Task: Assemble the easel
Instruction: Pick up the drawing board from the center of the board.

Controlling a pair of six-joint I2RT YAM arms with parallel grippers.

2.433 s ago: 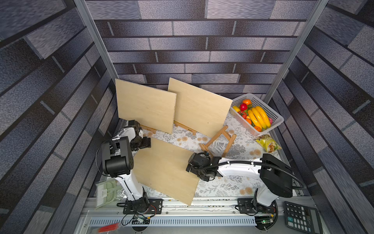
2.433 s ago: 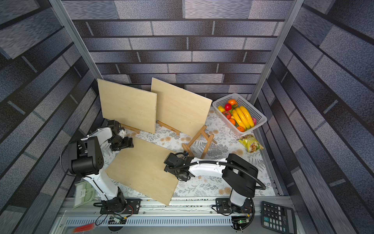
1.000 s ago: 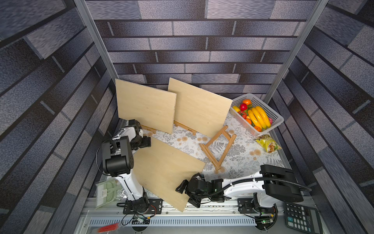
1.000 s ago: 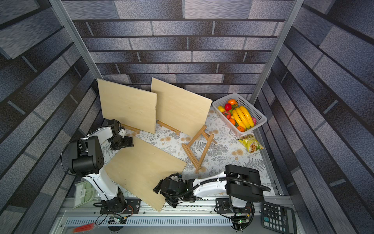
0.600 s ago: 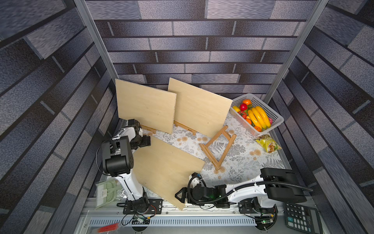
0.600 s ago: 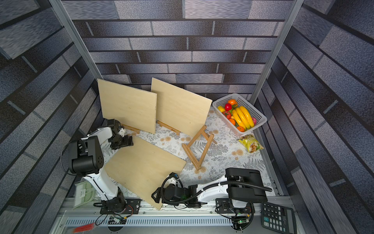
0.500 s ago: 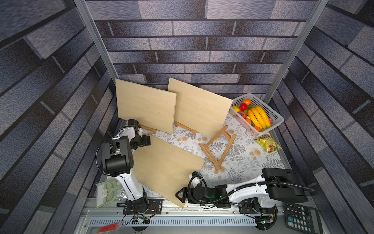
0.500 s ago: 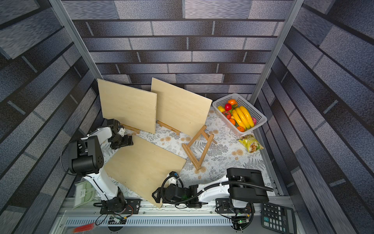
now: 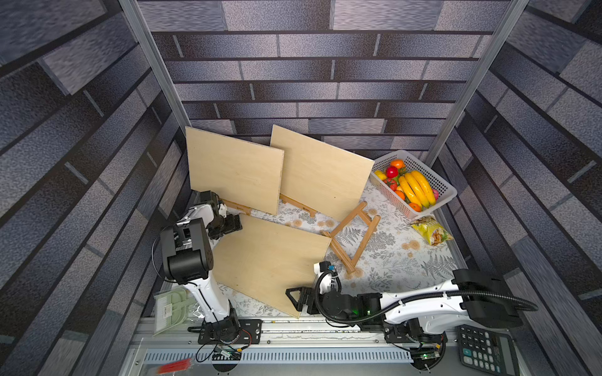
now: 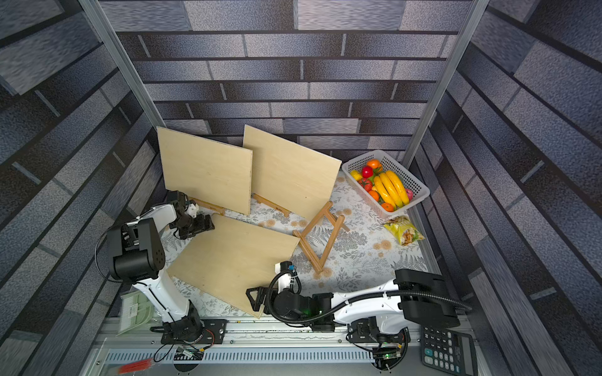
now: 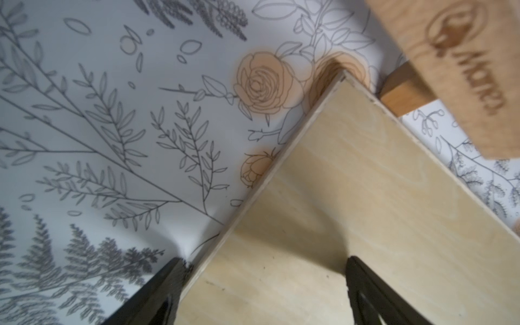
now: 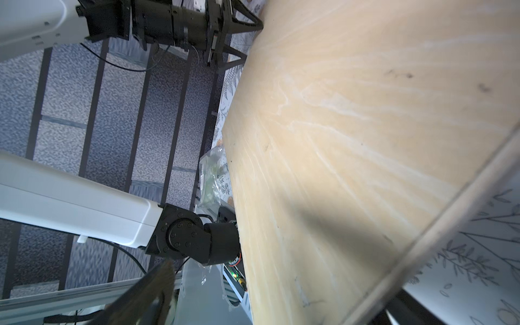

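Two rear boards (image 9: 234, 175) are seen propped on stands. The third easel (image 9: 353, 237) lies flat on the table (image 9: 397, 260), not erected, and the loose board (image 9: 270, 260) lies just beside it. The left gripper (image 9: 233, 224) is set at its far corner and the right gripper (image 9: 294, 301) at its near corner, both jaws spread and nothing clamped. Erection and mounting are judged outstanding.

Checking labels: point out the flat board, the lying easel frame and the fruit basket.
flat board (image 9: 270, 260): a top view, its middle.
easel frame (image 9: 339, 253): a top view, lower rail.
fruit basket (image 9: 435, 180): a top view, mesh wall.
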